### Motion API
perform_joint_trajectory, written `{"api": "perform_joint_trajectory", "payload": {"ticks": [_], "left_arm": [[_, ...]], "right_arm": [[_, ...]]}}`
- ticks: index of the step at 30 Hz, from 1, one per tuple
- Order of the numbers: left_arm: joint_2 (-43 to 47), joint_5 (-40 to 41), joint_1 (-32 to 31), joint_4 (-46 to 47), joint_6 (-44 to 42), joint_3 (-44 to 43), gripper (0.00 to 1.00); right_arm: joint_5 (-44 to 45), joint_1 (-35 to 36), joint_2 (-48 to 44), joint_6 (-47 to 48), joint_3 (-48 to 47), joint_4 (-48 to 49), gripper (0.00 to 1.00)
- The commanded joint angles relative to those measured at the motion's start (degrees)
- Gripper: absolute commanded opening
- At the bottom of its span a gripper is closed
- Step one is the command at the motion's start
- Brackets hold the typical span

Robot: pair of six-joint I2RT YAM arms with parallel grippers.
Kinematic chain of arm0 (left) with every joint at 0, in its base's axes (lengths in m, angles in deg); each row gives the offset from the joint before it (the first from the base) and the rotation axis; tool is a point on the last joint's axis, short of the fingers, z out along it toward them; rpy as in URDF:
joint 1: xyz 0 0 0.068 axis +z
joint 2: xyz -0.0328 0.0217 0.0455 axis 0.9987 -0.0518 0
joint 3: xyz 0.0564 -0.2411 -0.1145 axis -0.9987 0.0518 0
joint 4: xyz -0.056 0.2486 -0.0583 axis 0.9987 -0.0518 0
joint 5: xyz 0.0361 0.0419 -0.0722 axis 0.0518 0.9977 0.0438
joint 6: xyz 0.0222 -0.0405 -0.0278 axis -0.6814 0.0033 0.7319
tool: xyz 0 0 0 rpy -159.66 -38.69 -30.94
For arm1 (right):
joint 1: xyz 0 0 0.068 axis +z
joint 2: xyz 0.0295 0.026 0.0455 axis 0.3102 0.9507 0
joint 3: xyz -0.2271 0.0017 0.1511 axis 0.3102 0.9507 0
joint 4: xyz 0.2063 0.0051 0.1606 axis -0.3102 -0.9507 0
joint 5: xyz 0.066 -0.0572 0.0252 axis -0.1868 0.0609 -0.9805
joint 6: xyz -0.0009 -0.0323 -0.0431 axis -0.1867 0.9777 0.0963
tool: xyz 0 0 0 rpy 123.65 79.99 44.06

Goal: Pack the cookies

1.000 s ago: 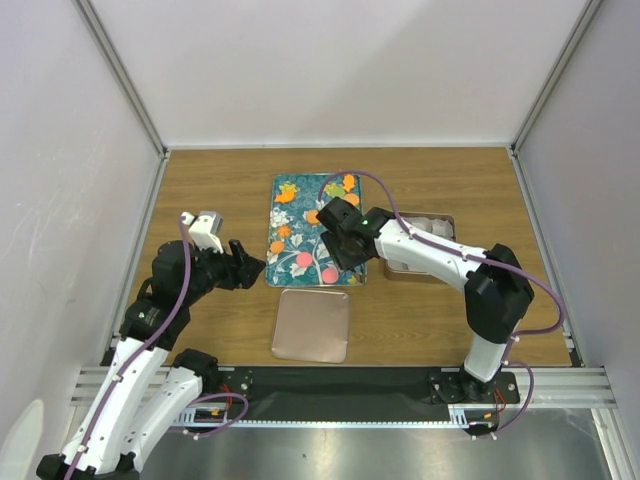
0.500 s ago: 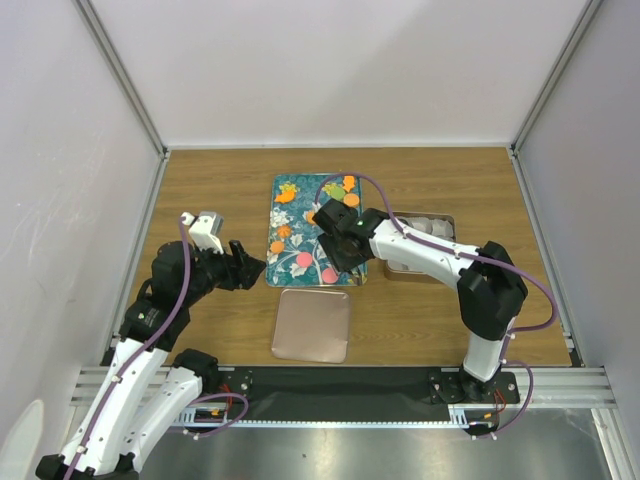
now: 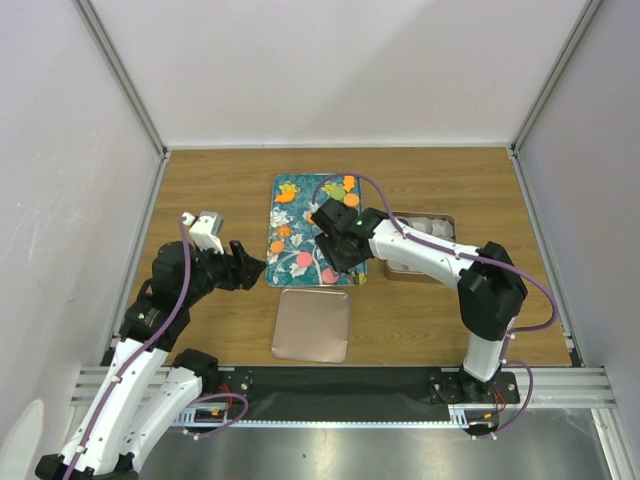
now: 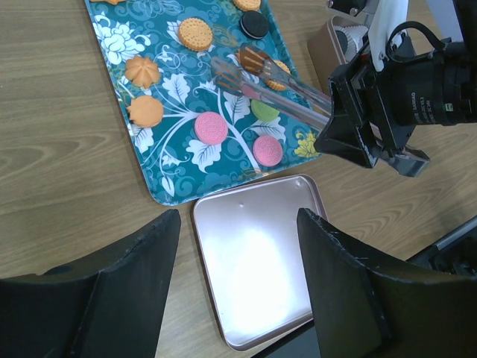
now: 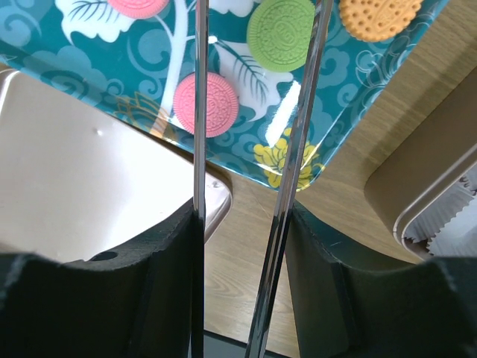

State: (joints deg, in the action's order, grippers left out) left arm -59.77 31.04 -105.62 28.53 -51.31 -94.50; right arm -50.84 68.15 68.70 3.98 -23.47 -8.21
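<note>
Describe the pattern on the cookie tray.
The tray is teal with white flowers and leaves; left wrist view shows it best.

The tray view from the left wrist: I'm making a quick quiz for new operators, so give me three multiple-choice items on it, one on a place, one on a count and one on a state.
1. Where is the rose-gold lid?
A) flat on the table, beside the near edge of the tray
B) on top of the tray
C) leaning on the back wall

2. How many pink cookies lie on the tray?
A) one
B) two
C) four

3. What state is the right pincer in?
A) open and empty
B) shut on metal tongs
C) shut on nothing

Answers:
1 A, the lid lies on bare wood next to the tray's near edge.
2 B, two pink discs sit near the tray's near end.
3 B, both tong blades run out from between its fingers.
</note>
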Motion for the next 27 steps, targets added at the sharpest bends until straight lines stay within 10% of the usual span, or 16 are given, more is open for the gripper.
{"api": "perform_joint_trajectory", "payload": {"ticks": [1,27], "left_arm": [[0.5,0.6,-0.5,1.4,-0.7,0.3,0.70],[0.2,0.9,-0.7,1.4,-0.7,0.2,0.70]], "right_arm": [[0.7,-0.9,0.2,0.7,-1.9,0.1,0.50],[-1.3,-1.0,1.4,1.1,-0.9,0.1,0.45]]}}
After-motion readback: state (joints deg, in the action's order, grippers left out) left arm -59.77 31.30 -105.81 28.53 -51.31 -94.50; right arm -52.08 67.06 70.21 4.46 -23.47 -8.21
